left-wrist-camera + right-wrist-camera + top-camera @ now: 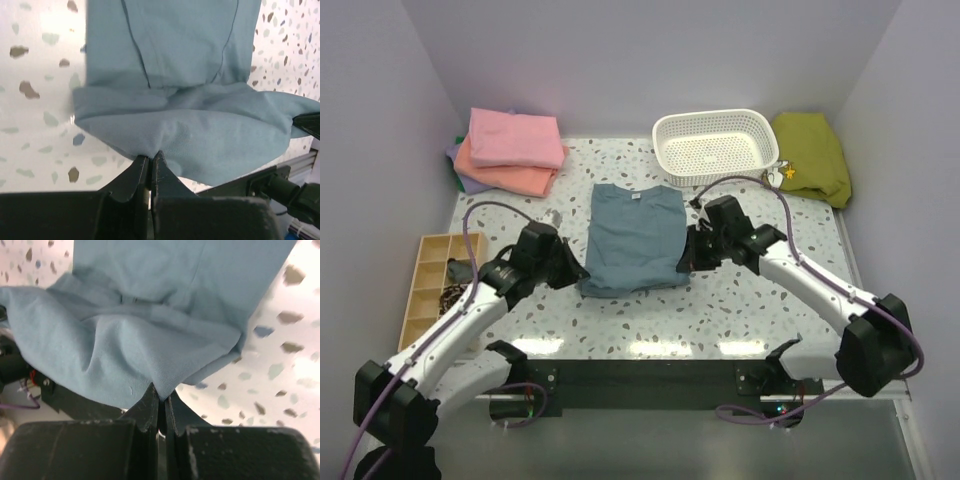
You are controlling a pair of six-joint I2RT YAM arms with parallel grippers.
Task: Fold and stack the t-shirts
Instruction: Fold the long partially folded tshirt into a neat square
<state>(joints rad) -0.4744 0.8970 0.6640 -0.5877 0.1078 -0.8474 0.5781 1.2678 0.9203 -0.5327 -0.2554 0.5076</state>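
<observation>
A dusty blue-grey t-shirt (pixel 635 235) with a small white neck label lies part-folded at the table's middle, its near hem lifted. My left gripper (pixel 578 272) is shut on the hem's left corner, seen in the left wrist view (pixel 151 156) pinching the blue cloth (pixel 200 135). My right gripper (pixel 684 260) is shut on the hem's right corner, seen in the right wrist view (pixel 161 396) pinching the cloth (pixel 125 355). Folded pink (pixel 516 137), salmon-orange (pixel 510 175) and lavender (pixel 470 182) shirts are stacked at the back left.
A white plastic basket (pixel 714 145) stands at the back centre. An olive-green garment (pixel 812 155) lies at the back right. A wooden compartment tray (pixel 432 285) with small items sits at the left edge. A black rail (pixel 650 375) runs along the near edge.
</observation>
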